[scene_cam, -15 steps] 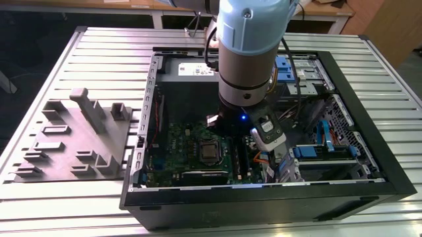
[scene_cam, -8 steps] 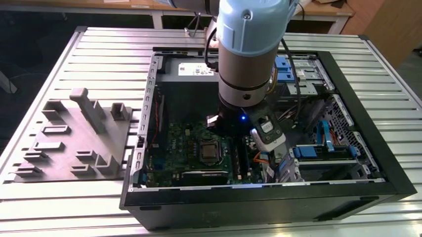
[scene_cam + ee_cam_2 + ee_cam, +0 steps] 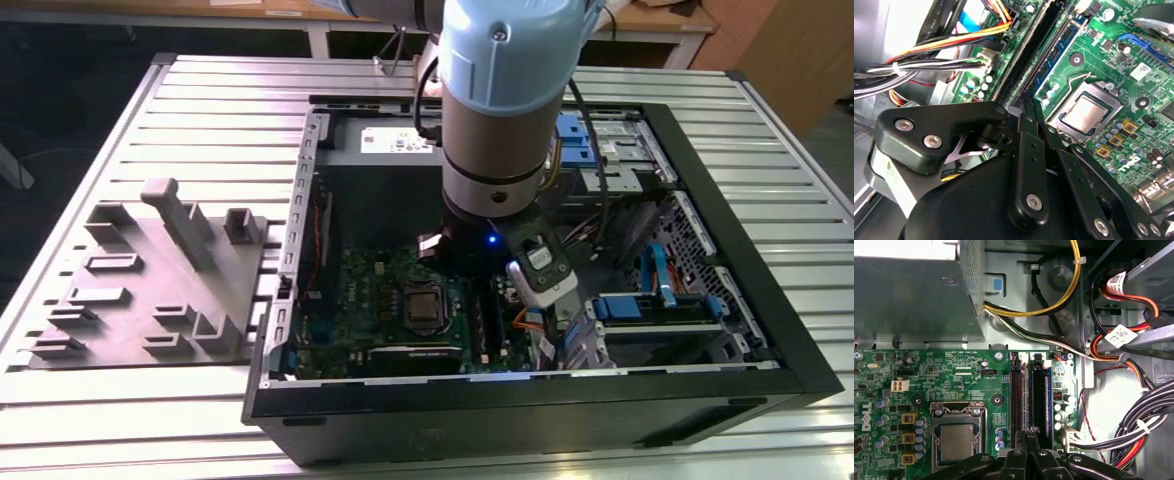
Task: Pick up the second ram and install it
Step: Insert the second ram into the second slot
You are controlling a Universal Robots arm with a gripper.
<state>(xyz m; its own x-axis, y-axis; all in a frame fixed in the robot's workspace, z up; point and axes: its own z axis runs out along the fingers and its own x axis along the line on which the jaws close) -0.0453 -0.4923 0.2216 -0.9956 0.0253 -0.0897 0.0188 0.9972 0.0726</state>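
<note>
Closed black gripper (image 3: 1027, 436) fingertips press together over the motherboard (image 3: 944, 375) slots, beside a seated ram stick (image 3: 1046, 395).

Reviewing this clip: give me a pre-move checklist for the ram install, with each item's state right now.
1. Gripper above the memory slots: ok.
2. Second ram in the gripper: cannot tell.
3. Blue-edged strip in one slot, a seated stick or not: cannot tell.
4. Cable bundle clear of the slots: ok, it lies off the motherboard.
5. Processor socket clear of the gripper: ok, it is beside it.
6. Computer case open to the arm: ok.
</note>
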